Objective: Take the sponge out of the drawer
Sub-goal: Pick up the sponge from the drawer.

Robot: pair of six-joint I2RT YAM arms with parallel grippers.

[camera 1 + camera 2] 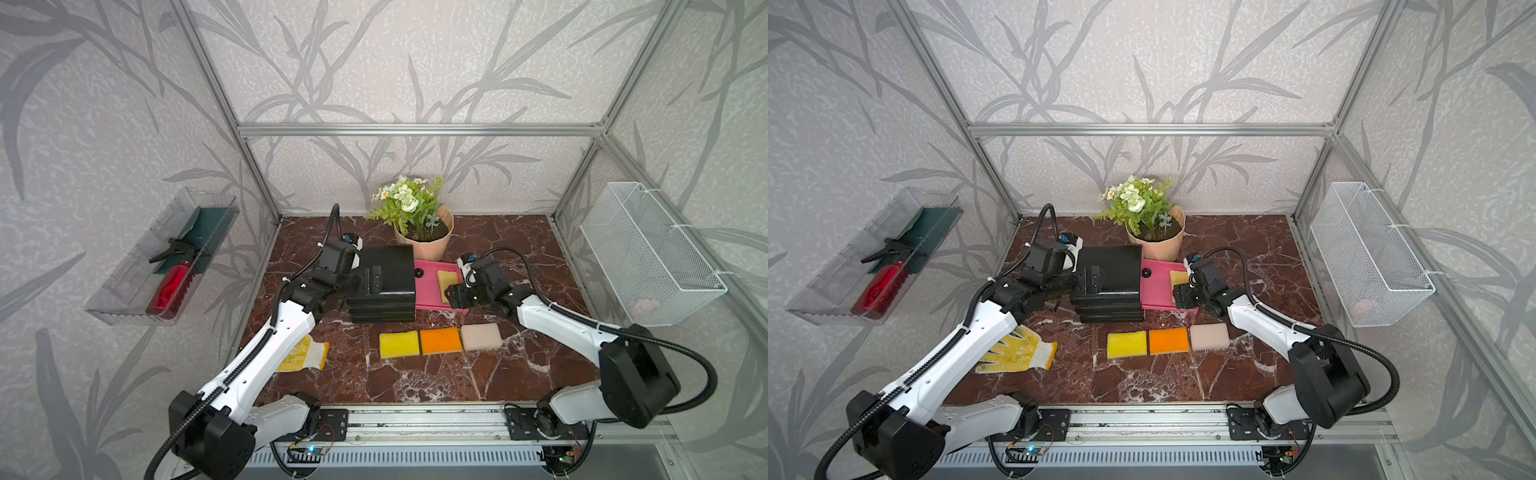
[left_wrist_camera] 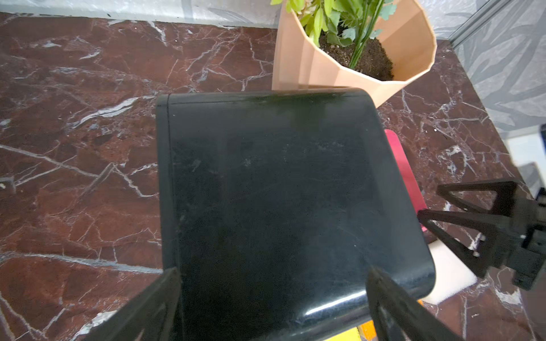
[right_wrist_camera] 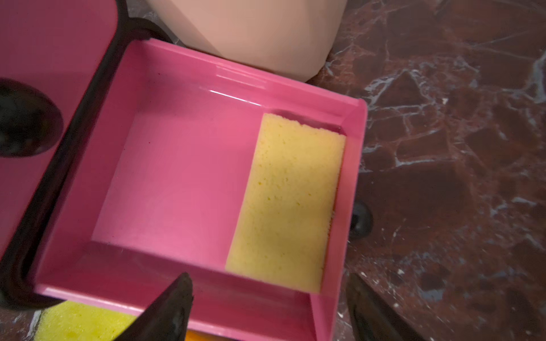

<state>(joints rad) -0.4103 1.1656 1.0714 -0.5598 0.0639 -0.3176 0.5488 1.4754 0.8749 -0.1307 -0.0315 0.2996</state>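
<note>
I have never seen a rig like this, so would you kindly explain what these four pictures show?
This is a two-armed robot at a marble table. Two pictures look down on the whole scene from one overhead camera pair; the other two come from a camera on each wrist. On the table are a black cabinet with its pink drawer pulled out, a potted plant, a glove, and a bright yellow sponge, an orange sponge and a beige sponge in a row. A pale yellow sponge lies in the drawer; it is the one to take out. The left arm has its jaws open over the cabinet's top. The right arm hovers over the drawer, jaws open. Nothing is held.
</note>
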